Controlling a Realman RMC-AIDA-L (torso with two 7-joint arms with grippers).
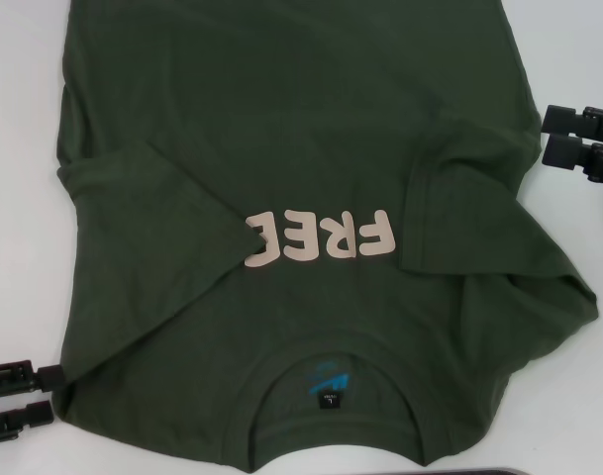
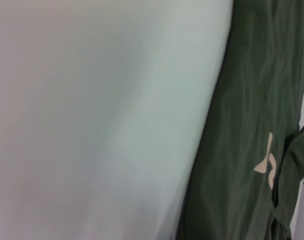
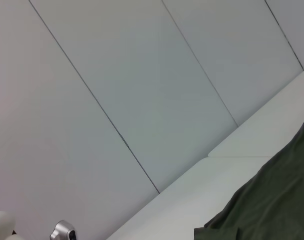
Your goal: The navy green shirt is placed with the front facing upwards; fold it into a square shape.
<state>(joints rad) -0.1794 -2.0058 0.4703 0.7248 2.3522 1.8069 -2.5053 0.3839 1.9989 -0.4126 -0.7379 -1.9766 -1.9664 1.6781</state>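
The navy green shirt (image 1: 281, 129) lies front up on the white table (image 1: 19, 198), with its collar (image 1: 331, 356) nearest me. The pale "FREE" lettering (image 1: 321, 237) reads upside down. Both short sleeves lie folded inward over the chest, one (image 1: 152, 198) covering the end of the lettering, the other (image 1: 469, 218) beside it. My left gripper (image 1: 19, 398) is open and empty on the table beside the shirt's near left corner. My right gripper (image 1: 578, 137) is open and empty just off the shirt's right edge. The shirt also shows in the left wrist view (image 2: 241, 150) and the right wrist view (image 3: 271, 200).
White table surface shows on both sides of the shirt. The shirt's hem runs out of the head view at the far side. A dark strip (image 1: 479, 472) lies at the near table edge. The right wrist view shows a panelled white wall (image 3: 142, 75).
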